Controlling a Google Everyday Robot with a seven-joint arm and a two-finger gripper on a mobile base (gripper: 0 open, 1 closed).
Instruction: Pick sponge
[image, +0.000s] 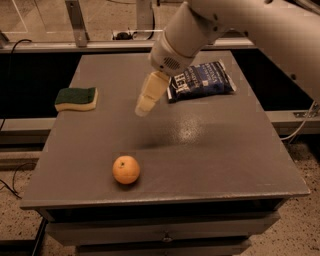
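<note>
The sponge (76, 98) lies flat near the left edge of the grey table (225, 150), pale yellow foam with a dark green top. My gripper (144, 105) hangs above the table's middle, to the right of the sponge and well apart from it, holding nothing. The white arm reaches in from the upper right.
An orange (126, 169) sits near the table's front edge, left of centre. A dark blue snack bag (200, 80) lies at the back right, partly behind my arm. A metal rail and posts run behind the table. The floor drops away on all sides.
</note>
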